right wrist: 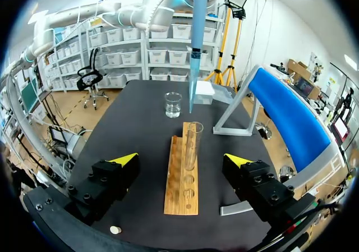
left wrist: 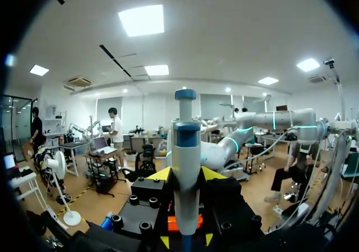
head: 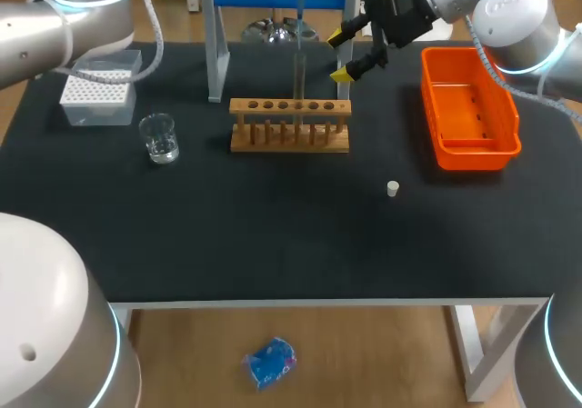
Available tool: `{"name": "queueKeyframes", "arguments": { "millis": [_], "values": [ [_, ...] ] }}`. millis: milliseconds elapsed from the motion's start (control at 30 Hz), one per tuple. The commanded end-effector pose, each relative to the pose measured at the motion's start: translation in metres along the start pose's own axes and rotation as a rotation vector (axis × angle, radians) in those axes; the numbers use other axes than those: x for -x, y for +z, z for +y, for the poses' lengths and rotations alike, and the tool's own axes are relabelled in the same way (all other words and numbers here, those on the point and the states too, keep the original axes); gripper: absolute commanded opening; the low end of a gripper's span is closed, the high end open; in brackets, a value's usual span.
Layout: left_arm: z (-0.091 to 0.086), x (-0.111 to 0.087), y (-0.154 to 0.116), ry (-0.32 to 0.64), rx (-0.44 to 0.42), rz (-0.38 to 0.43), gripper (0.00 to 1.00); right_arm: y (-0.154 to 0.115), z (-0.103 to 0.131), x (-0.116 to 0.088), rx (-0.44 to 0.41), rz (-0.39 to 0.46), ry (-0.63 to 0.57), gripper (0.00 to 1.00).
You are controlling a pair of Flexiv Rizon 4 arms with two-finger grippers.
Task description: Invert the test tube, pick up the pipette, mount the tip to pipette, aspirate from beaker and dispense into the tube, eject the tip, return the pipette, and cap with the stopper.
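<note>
Pipette (left wrist: 186, 145), white with blue tip, clamped in left gripper (left wrist: 186, 174), over clear glass test tube (head: 297, 81) upright in wooden rack (head: 289, 126) at upper centre, right gripper (head: 339, 55) spread wide and empty beside it

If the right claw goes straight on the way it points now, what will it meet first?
Most likely the test tube standing in the wooden rack, straight ahead of the open right claw. Depth is unclear, so the rack's near end might come first.
</note>
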State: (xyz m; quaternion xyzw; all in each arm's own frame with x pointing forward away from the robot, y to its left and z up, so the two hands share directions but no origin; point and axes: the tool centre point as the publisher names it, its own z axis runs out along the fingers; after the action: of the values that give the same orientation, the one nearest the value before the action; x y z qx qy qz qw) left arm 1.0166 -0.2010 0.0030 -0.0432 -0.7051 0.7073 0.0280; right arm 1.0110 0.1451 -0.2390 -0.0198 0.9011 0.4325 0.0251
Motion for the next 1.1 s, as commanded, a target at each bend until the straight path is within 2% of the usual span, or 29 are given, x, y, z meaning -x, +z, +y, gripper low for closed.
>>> {"name": "queueKeyframes", "arguments": {
  "millis": [33,467,1100],
  "values": [
    [0.004,0.004,-0.001,-0.002,-0.005,0.007,0.0,0.0,0.0,0.001,-0.001,0.001,-0.001,1.0],
    [0.013,0.013,-0.002,-0.014,-0.003,0.007,0.0,0.0,0.0,0.001,-0.001,0.001,-0.001,1.0],
    [0.024,0.014,-0.004,-0.04,-0.003,-0.005,0.0,0.0,0.0,0.001,-0.001,0.001,-0.001,1.0]
  ]
}}
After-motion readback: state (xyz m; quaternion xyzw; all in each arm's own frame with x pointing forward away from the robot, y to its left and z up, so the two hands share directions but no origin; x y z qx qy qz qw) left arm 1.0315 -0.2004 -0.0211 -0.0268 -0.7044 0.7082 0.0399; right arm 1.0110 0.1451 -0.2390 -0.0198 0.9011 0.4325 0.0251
